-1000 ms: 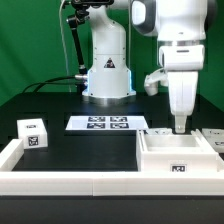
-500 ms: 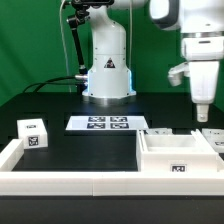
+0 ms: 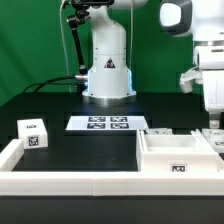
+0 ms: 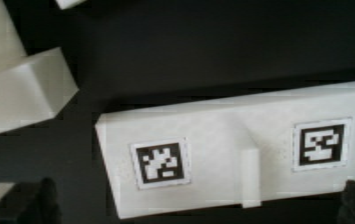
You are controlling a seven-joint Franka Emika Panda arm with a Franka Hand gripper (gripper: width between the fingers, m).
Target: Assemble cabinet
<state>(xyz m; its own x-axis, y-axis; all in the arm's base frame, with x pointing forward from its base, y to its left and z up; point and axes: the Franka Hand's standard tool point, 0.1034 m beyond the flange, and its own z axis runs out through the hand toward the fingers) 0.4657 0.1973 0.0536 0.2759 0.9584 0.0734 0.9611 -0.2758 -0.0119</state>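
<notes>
Green backdrop wall (image 3: pixel 30 40), black tabletop (image 3: pixel 90 152), low white border rail (image 3: pixel 70 182) along its front, soft even light

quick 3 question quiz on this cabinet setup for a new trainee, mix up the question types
1. True or false: the small drawer box sits inside the cabinet.
2. The gripper hangs over: A) the marker board; B) the small drawer box; C) the table at the exterior view's right of the cabinet.
3. Fill in: the white part in the wrist view shows ___ tags.
Key: 1 false, it stands on the table apart from the cabinet, at the exterior view's left. 2 C. 3 two.
</notes>
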